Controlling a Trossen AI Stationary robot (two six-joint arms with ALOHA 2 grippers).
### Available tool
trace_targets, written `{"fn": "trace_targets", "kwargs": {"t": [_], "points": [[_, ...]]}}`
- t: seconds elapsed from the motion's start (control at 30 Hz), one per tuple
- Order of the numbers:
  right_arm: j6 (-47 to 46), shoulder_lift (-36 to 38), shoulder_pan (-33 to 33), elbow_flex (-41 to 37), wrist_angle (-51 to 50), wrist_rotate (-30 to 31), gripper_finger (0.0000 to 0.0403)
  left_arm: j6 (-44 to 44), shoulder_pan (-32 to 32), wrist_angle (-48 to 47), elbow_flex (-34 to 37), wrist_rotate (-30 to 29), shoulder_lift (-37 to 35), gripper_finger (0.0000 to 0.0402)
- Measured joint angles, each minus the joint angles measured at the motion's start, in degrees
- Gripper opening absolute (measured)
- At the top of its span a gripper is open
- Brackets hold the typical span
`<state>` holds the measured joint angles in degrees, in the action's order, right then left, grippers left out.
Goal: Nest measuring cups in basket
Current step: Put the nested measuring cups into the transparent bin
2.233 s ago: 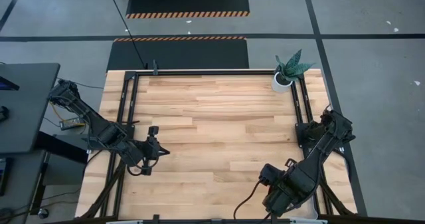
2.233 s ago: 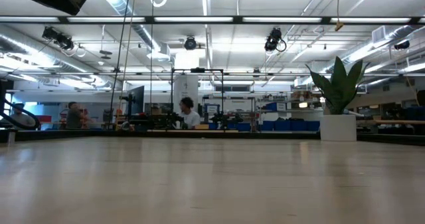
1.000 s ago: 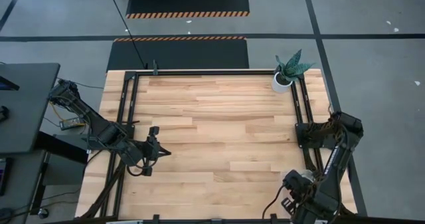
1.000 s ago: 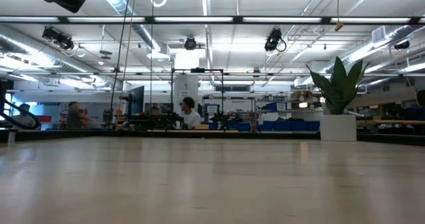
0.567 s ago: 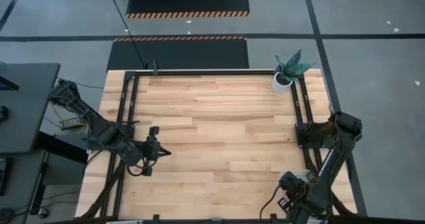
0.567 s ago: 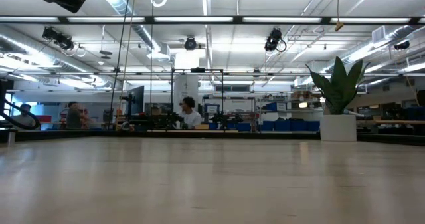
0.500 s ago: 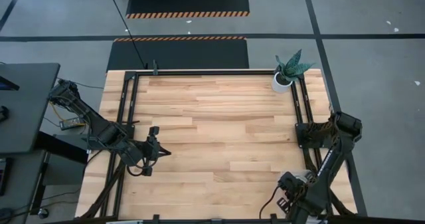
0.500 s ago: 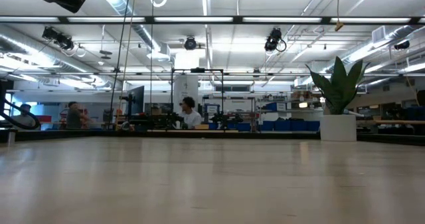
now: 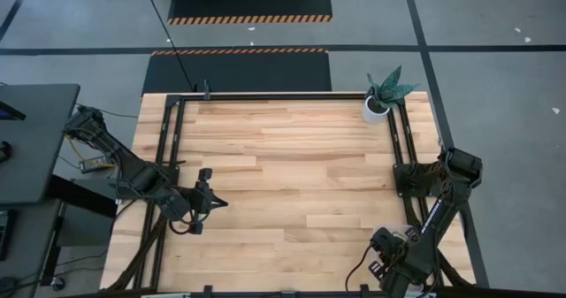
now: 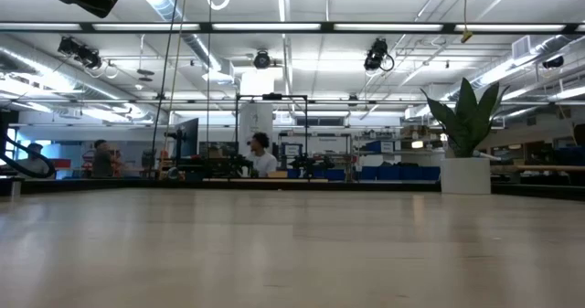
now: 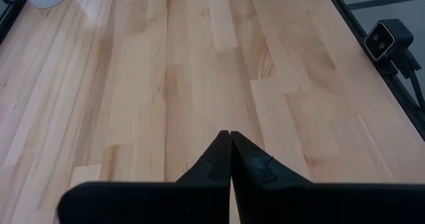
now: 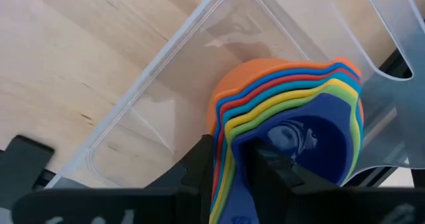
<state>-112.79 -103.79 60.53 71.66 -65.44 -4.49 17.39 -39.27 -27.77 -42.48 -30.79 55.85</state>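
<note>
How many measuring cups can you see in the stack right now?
7, by their rims, though some edges may be hidden. All are nested in one stack, orange outermost and dark blue innermost, held at the handles by the right gripper over the clear basket. None lie loose.

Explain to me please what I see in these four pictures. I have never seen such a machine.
This is a robot with two dark arms at a wooden table. One picture looks down from above, one looks level across the table top, and two come from cameras on the wrists. A potted plant stands at a far corner. The left hand rests shut and empty over the table's left side. The right hand, at the near right edge, grips a stack of coloured measuring cups, nested one inside another, over a clear plastic basket. People sit far behind in the room.
</note>
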Motion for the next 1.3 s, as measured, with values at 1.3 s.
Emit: {"fn": "trace_targets", "kwargs": {"t": [1.3], "points": [[10.46, -0.35, -4.13, 4.91, 0.08, -6.32, 0.0192, 0.13, 0.00, 0.09, 0.00, 2.60, 0.00, 0.0007]]}}
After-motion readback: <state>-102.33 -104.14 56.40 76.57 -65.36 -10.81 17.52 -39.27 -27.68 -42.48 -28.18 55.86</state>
